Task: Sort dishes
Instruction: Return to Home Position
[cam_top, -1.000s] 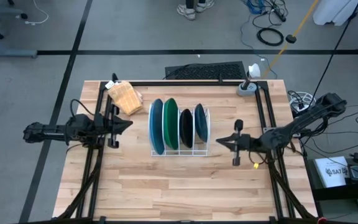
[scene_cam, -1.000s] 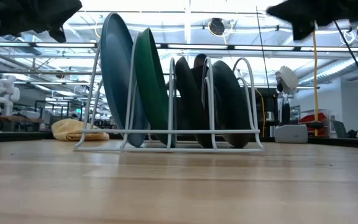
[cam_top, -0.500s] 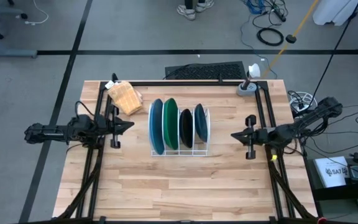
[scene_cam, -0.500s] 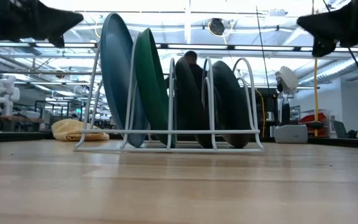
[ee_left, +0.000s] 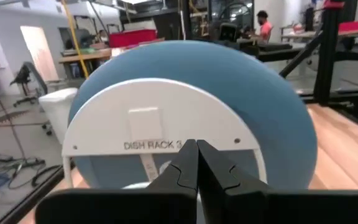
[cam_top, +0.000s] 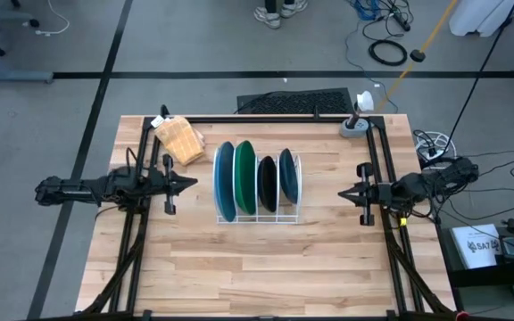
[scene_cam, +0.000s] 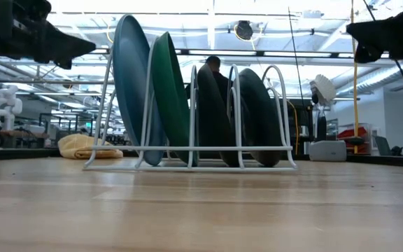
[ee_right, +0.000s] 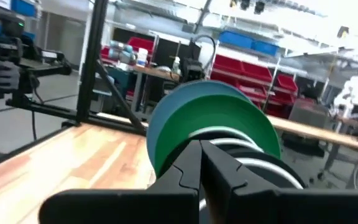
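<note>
Four plates stand on edge in the white wire rack (cam_top: 259,217) at the table's middle: light blue (cam_top: 226,181), green (cam_top: 245,176), black (cam_top: 267,183), dark teal (cam_top: 286,176). They also show in the low view: light blue (scene_cam: 133,84), green (scene_cam: 170,91), black (scene_cam: 212,112), teal (scene_cam: 257,115). My left gripper (cam_top: 192,183) is shut and empty, left of the rack, facing the light blue plate (ee_left: 241,93). My right gripper (cam_top: 343,193) is shut and empty, right of the rack.
A tan folded cloth (cam_top: 178,139) lies at the far left of the table. A grey joystick-like base (cam_top: 355,127) stands at the far right corner. Black frame rails run along the table's left, right and far sides. Bare wood lies near the front edge.
My right gripper has drawn back from the rack toward the table's right edge and turned about its axis. My left gripper has edged toward the rack. The plates and rack have stayed still.
</note>
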{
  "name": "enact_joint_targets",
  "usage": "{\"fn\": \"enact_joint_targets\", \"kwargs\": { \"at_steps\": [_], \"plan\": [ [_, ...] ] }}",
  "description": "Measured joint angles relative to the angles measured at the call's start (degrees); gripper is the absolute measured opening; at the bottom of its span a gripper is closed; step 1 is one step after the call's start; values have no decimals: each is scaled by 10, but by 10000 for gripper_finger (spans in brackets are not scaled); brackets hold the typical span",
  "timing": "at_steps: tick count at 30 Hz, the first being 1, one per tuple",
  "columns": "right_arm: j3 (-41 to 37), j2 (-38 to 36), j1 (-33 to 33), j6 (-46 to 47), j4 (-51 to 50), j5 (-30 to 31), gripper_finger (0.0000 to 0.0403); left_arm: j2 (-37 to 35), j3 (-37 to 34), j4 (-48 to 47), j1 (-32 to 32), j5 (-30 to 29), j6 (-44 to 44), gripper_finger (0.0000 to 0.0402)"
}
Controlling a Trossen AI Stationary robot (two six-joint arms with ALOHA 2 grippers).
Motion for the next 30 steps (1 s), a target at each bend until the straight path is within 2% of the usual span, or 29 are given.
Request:
{"fn": "enact_joint_targets", "kwargs": {
  "at_steps": [11, 14, 18, 25, 30],
  "plan": [
    [0, 1, -52, 48, -35, -8, 0, -1, 0, -28, 0, -26, 14, 2],
    [0, 1, -65, 63, -33, -36, 0, -1, -7, -31, 0, -44, 9, 2],
    [0, 1, -84, 82, -31, -42, 0, -2, -27, -27, 0, -76, -9, 2],
    [0, 1, -112, 152, -50, -149, 0, -3, -43, -20, 0, -70, -30, 1],
    [0, 1, -114, 179, -72, -143, 0, 0, -43, -21, 0, -90, -14, 7]
  ]
}}
